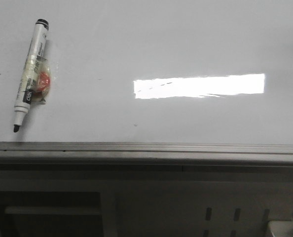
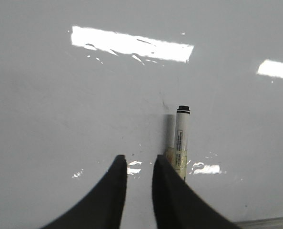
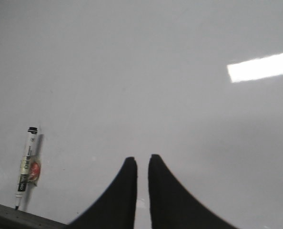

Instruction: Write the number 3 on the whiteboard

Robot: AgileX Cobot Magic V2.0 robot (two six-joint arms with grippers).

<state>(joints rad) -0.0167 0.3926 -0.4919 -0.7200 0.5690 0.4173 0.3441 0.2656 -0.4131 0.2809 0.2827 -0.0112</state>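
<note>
The glossy whiteboard (image 1: 186, 39) fills most of the front view, with its grey metal rail (image 1: 146, 148) along the near edge. No number 3 shows on it; only a few faint dark dashes (image 1: 159, 85) sit in the glare. A white marker (image 1: 32, 74) with a black tip, uncapped, with tape and something red round its middle, lies flat at the board's left. My left gripper (image 2: 139, 160) is open and empty above the board (image 2: 60, 95), and the marker (image 2: 182, 138) lies just beside one finger, outside the jaws. My right gripper (image 3: 142, 160) is partly open and empty over bare board (image 3: 132, 71), the marker (image 3: 26, 164) well off to its side.
A bright rectangular glare (image 1: 201, 85) lies on the middle of the board. Below the rail is a dark frame with slots (image 1: 235, 215) and a pale object (image 1: 287, 229) at the bottom right corner. Neither arm shows in the front view.
</note>
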